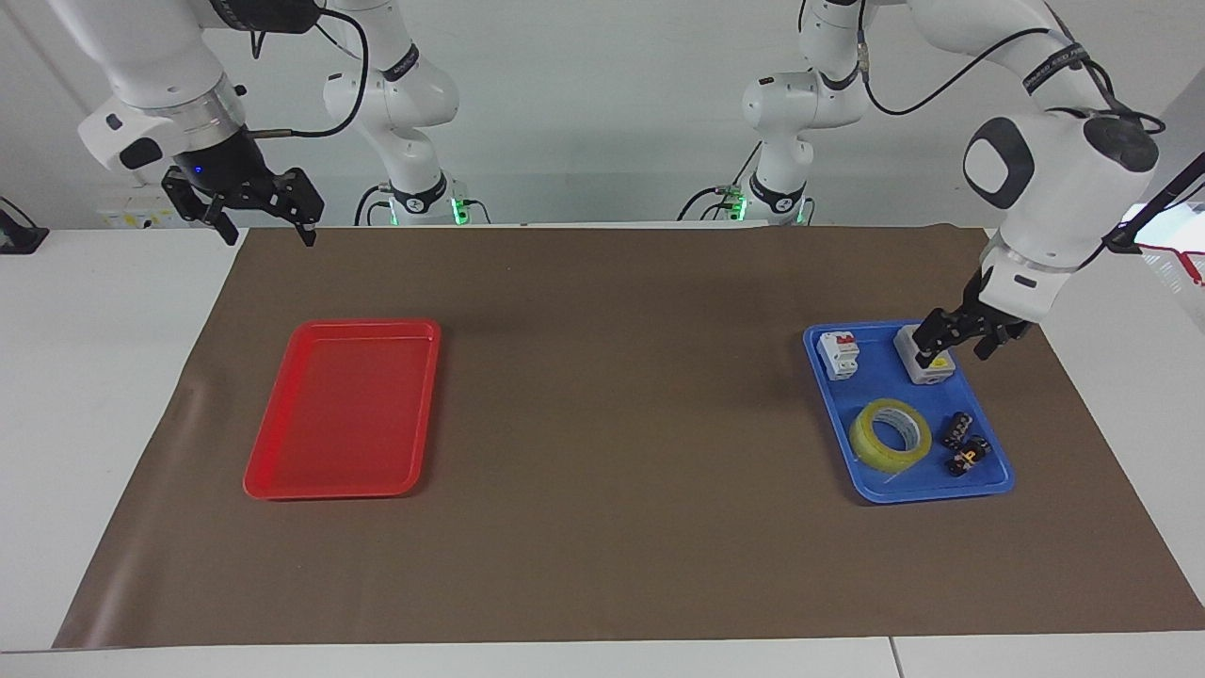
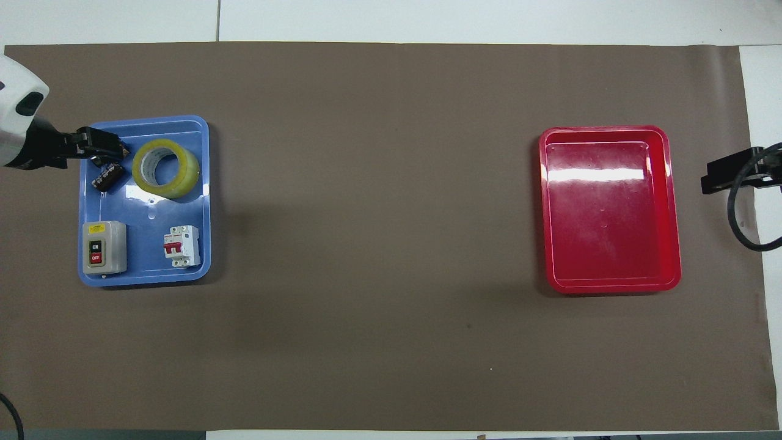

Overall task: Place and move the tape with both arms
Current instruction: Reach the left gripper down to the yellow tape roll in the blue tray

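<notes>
Two trays sit on the brown mat (image 1: 602,527) we see in the facing view: a red tray (image 1: 273,476) toward the right arm's end and a blue tray (image 1: 998,476) toward the left arm's end. In the blue tray the tape (image 1: 890,435) lies flat, farther from the robots than a white circuit breaker (image 1: 838,354) and a grey switch box (image 1: 924,358), with small black connectors (image 1: 965,443) beside it. The left gripper (image 1: 958,341) hangs in the air over the blue tray's farther end, by the connectors, its fingers spread and holding nothing. The right gripper (image 1: 262,209) waits raised over the mat's edge, well apart from the red tray, fingers likewise spread and empty.

In the overhead view we find the tape (image 2: 165,168) beside the connectors (image 2: 107,176) in the blue tray (image 2: 204,183), the switch box (image 2: 104,246) and breaker (image 2: 183,245) nearer the robots. The left gripper (image 2: 101,146) covers the connector corner, apart from the tape. The right gripper (image 2: 727,174) shows at the mat's edge, beside the red tray (image 2: 672,201).
</notes>
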